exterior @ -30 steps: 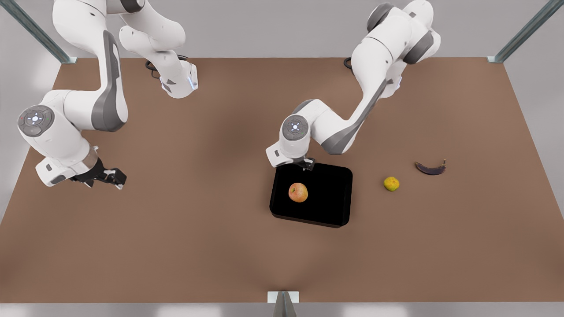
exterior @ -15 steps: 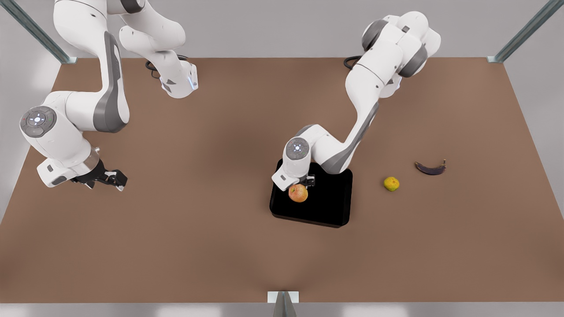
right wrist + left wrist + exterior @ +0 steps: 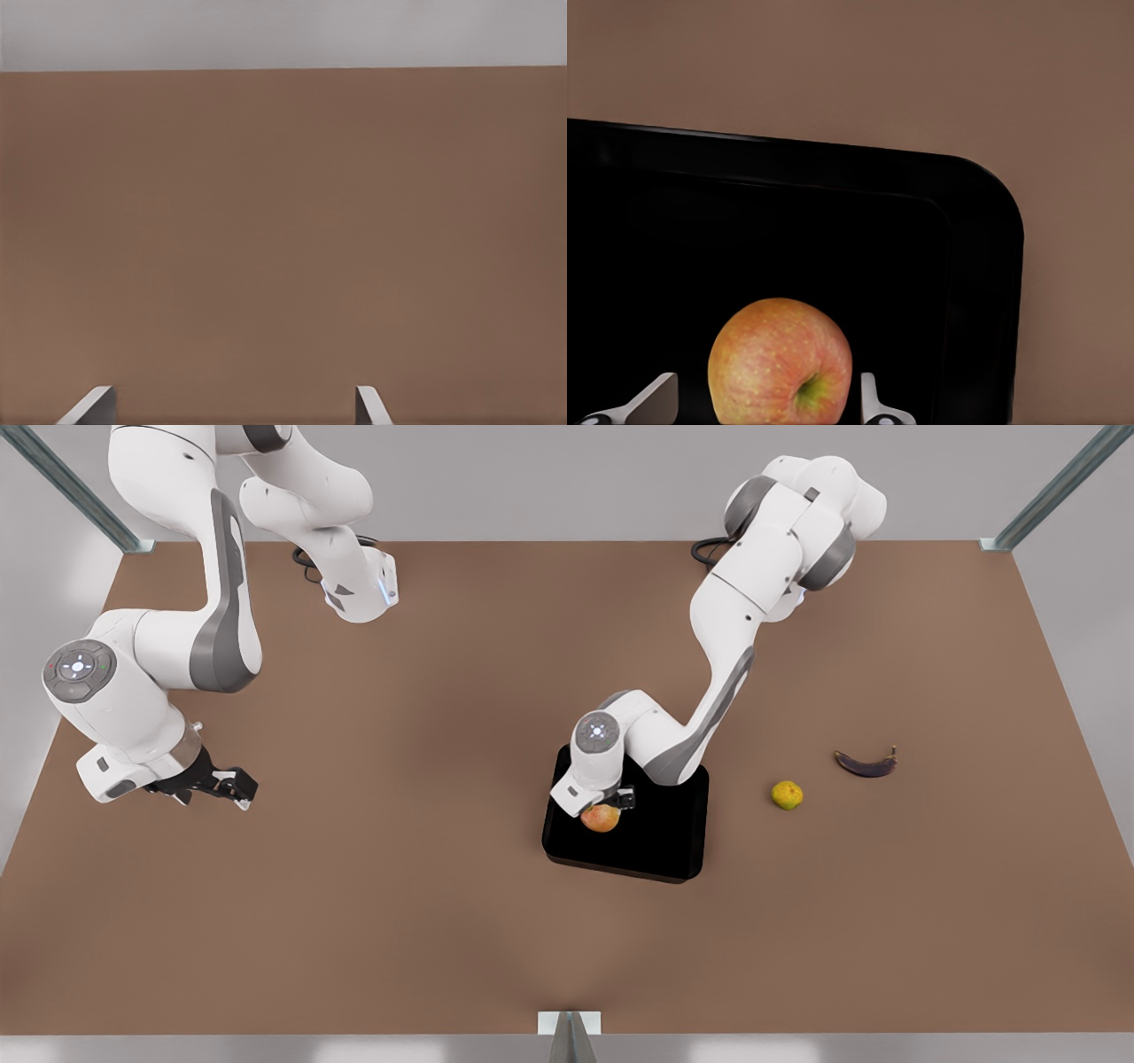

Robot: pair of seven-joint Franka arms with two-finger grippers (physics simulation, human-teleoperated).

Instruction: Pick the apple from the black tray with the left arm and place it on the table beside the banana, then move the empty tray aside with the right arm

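The red-orange and yellow apple (image 3: 601, 817) (image 3: 780, 363) lies in the black tray (image 3: 664, 841) (image 3: 992, 221), near the tray's end on the front view's left. My left gripper (image 3: 607, 804) (image 3: 762, 403) is lowered over the apple and open, with one of its fingers (image 3: 870, 398) on each side of the fruit. The dark banana (image 3: 866, 763) lies on the brown table (image 3: 443, 921) far to the front view's right. My right gripper (image 3: 235, 786) (image 3: 230, 407) waits open above bare table at the front view's left.
A small yellow-green round fruit (image 3: 787, 794) sits between the tray and the banana. Metal frame posts stand at the table's far corners, and a small bracket (image 3: 569, 1023) sits at the middle of the near edge.
My left gripper came from the tray's far rim down over the apple, and its fingers now straddle the fruit. The right arm has barely moved.
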